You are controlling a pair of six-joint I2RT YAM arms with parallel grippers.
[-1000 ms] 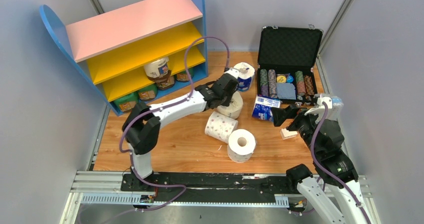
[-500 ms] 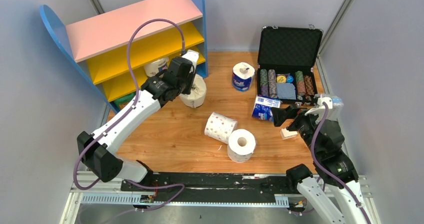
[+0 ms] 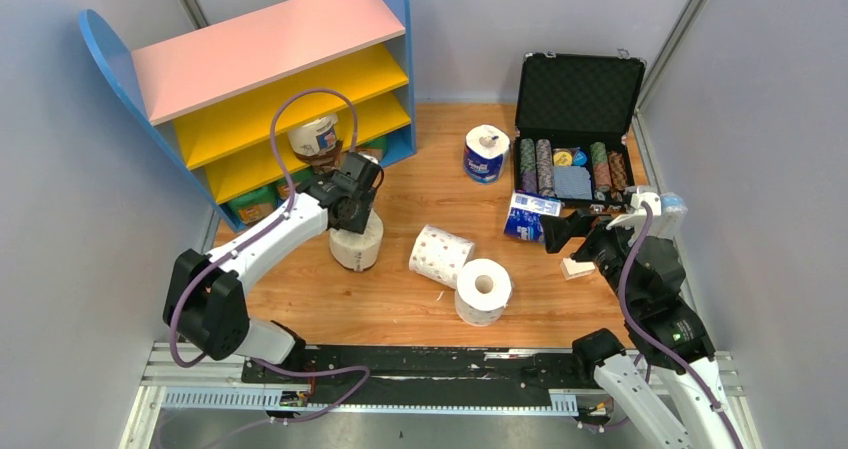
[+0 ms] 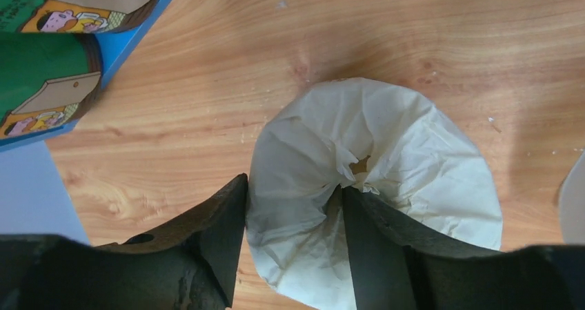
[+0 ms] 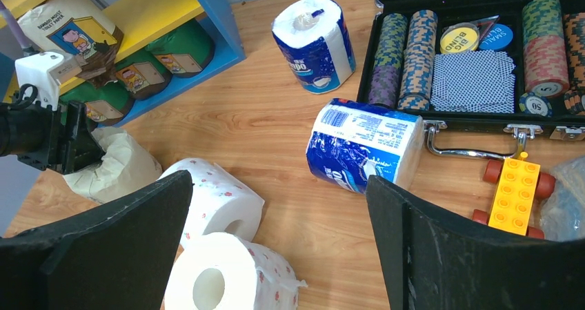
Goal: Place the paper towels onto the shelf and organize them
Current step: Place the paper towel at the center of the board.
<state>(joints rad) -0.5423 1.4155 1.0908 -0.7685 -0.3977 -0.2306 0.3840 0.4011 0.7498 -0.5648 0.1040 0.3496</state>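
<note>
While standing on table, cream roll [image 4: 386, 186] has wrap pinched by left pincer [image 4: 293, 244].

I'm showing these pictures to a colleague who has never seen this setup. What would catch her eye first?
Probably the shelf at the far left, with its blue sides, pink top and yellow boards, and green-wrapped rolls on its bottom tier. Next, the left gripper pinching the crumpled top of a cream-wrapped roll standing on the table in front of the shelf. At the far right lies an open black case holding poker chips.
</note>
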